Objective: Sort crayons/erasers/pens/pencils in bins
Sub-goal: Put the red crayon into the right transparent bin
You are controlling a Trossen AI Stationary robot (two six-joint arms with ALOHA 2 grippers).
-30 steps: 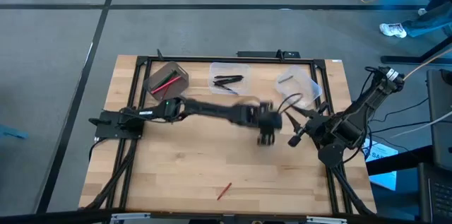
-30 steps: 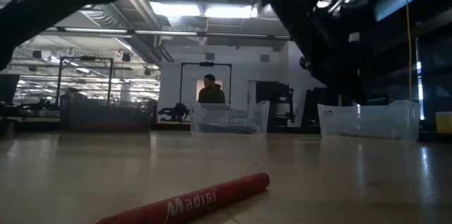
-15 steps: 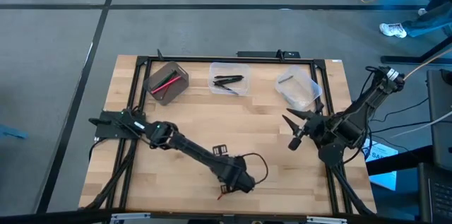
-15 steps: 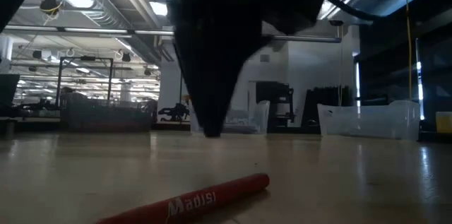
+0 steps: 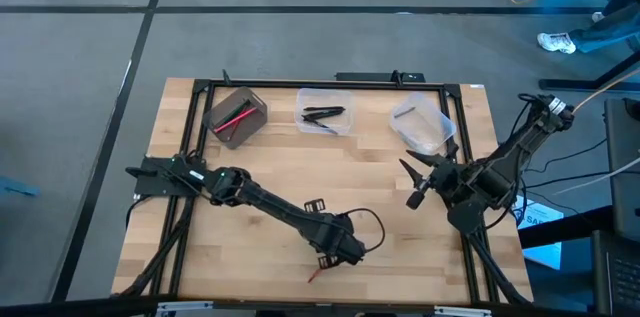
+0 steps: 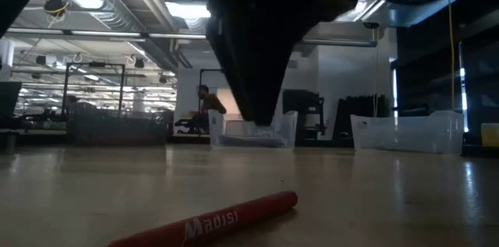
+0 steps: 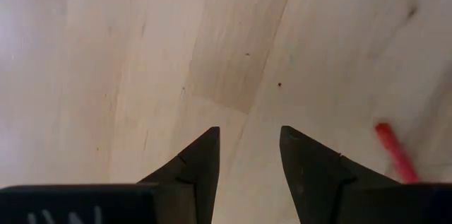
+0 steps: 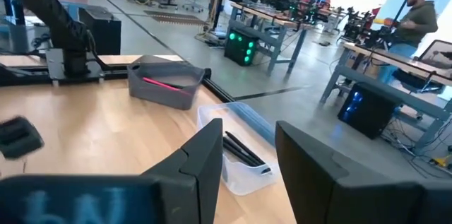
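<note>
A red stick lies flat on the wood near the table's near edge (image 5: pixel 317 271), close in the low view (image 6: pixel 210 222), its end showing in the left wrist view (image 7: pixel 395 152). My left gripper (image 5: pixel 345 254) hovers open just above it, slightly toward the right (image 7: pixel 249 136). My right gripper (image 5: pixel 414 189) waits open at the table's right side (image 8: pixel 248 133). Along the far edge stand the grey box (image 5: pixel 236 115) with red and green sticks, the clear squarish tub (image 5: pixel 325 111) with black sticks, and the clear rounded tub (image 5: pixel 420 123).
Black frame rails run along the table's left, right and far edges (image 5: pixel 330 83). A loop of cable hangs at the left wrist (image 5: pixel 370 232). Bare wood spreads between the bins and the red stick. People stand in the room beyond the table (image 8: pixel 417 19).
My left arm has swung from the table's middle, near the bins, toward the near edge and gone down over the red stick; in the last half second it shifted slightly to the right. The red stick has stayed in place.
</note>
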